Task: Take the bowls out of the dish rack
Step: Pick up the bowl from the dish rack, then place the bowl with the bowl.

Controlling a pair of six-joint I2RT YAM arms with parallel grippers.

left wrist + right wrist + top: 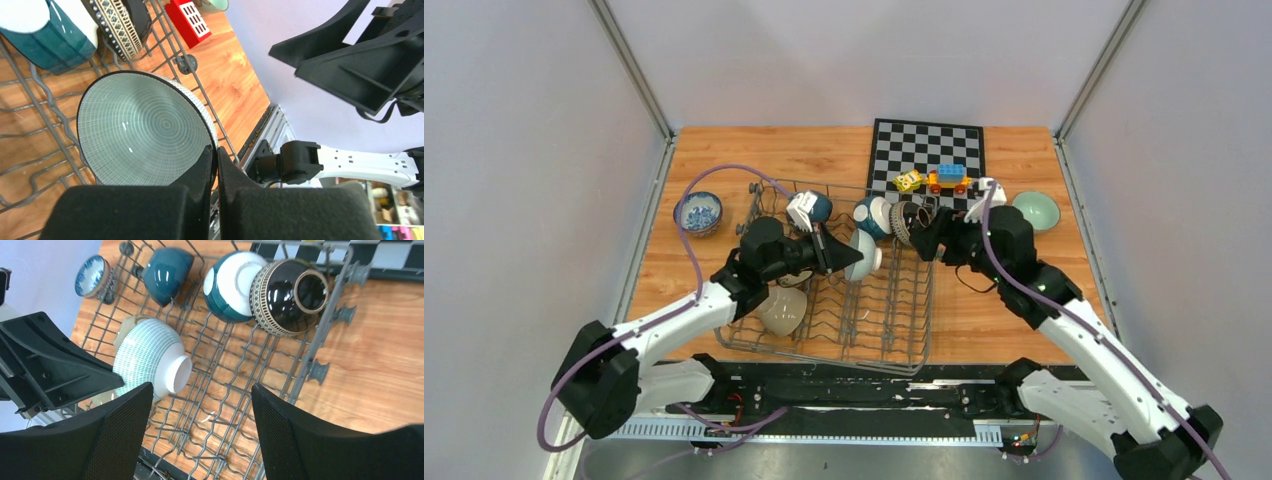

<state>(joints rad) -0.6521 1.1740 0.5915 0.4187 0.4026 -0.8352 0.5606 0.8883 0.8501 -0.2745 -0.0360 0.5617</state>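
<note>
The grey wire dish rack stands at mid-table. My left gripper is shut on the rim of a pale green grid-patterned bowl, held tilted over the rack's floor. That bowl's white foot faces my right gripper, which hovers open and empty over the rack's right part. Along the rack's far side sit a dark teal bowl, a teal-and-white bowl and a dark brown striped bowl. A beige bowl lies near the rack's front left.
On the table outside the rack are a blue-and-white bowl at the left and a pale green bowl at the right. A chessboard with toy blocks lies behind the rack. Grey walls enclose the table.
</note>
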